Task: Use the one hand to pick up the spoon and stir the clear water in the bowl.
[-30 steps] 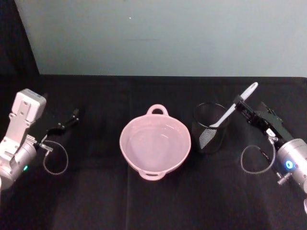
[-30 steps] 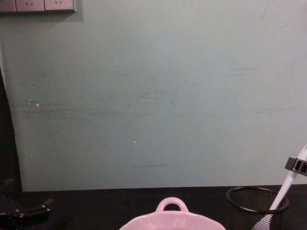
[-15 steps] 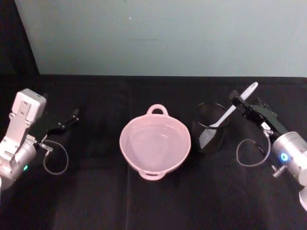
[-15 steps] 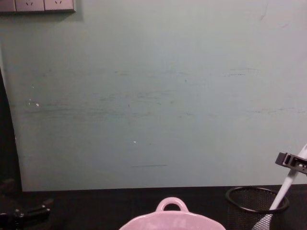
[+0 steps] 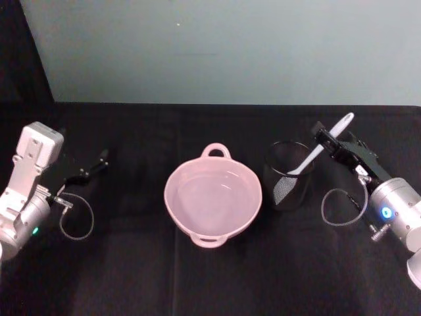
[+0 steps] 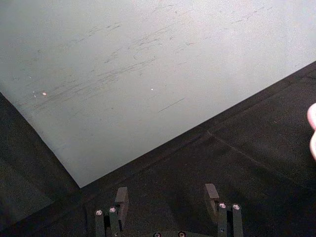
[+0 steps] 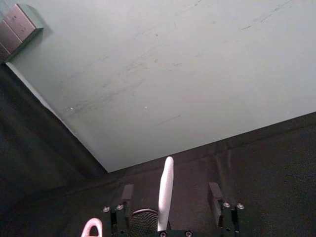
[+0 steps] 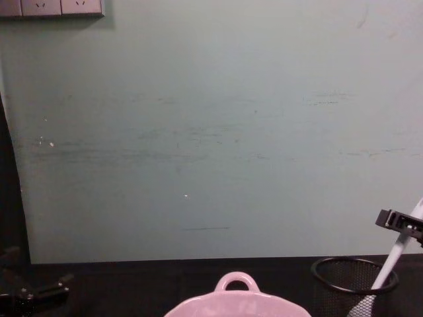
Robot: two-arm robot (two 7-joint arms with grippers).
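The right end effector (image 7: pixel 170 193) is open and empty, one finger on either side of the upper handle of the spoon (image 5: pixel 320 148), which leans toward that arm from the mesh cup (image 5: pixel 287 179) beside the bowl (image 5: pixel 170 197); the left end effector (image 6: pixel 166 193), also open, is parked well apart at the table's (image 5: pixel 131 276) left.

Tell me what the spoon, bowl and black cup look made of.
Spoon: likely plastic, plain matte white, slim.
Bowl: pale pink, smooth and glossy, ceramic or plastic; cannot tell which.
Black cup: wire mesh, probably metal, see-through weave.
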